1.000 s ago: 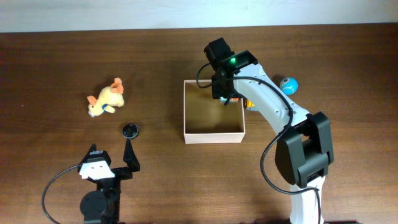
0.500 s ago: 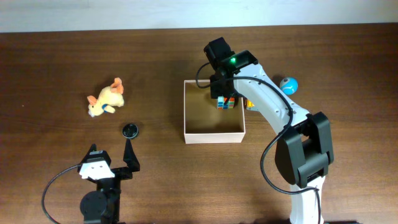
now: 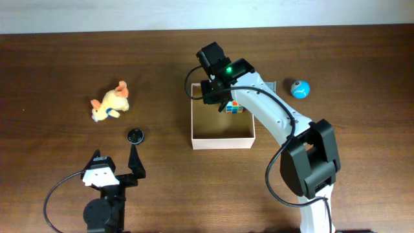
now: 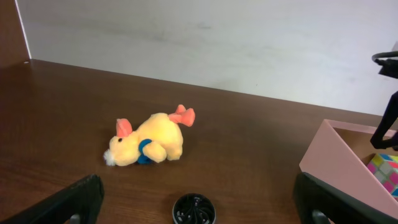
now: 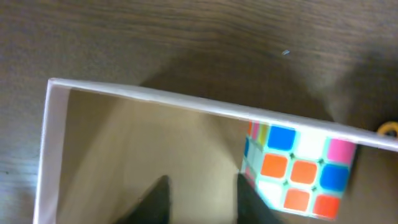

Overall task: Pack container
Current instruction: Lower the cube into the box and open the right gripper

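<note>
The container (image 3: 223, 143) is a square white-walled box with a tan inside, right of the table's middle. A colourful puzzle cube (image 3: 234, 107) lies in its back right corner. My right gripper (image 3: 215, 94) hovers over the box's back left part. In the right wrist view its two dark fingers stand a little apart with nothing between them (image 5: 202, 202), and the cube (image 5: 298, 171) sits just right of them against the box wall (image 5: 155, 96). My left gripper (image 3: 116, 160) rests open near the front left, facing a yellow plush duck (image 4: 149, 142).
A small black round disc (image 3: 135, 136) lies on the table just ahead of the left gripper, also low in the left wrist view (image 4: 194, 210). A blue ball (image 3: 299, 88) sits right of the box. The plush duck (image 3: 110, 103) lies at the left.
The right gripper has let go of the cube, which now lies in the box. It has moved left along the back wall and its jaws have narrowed. The left arm has not moved.
</note>
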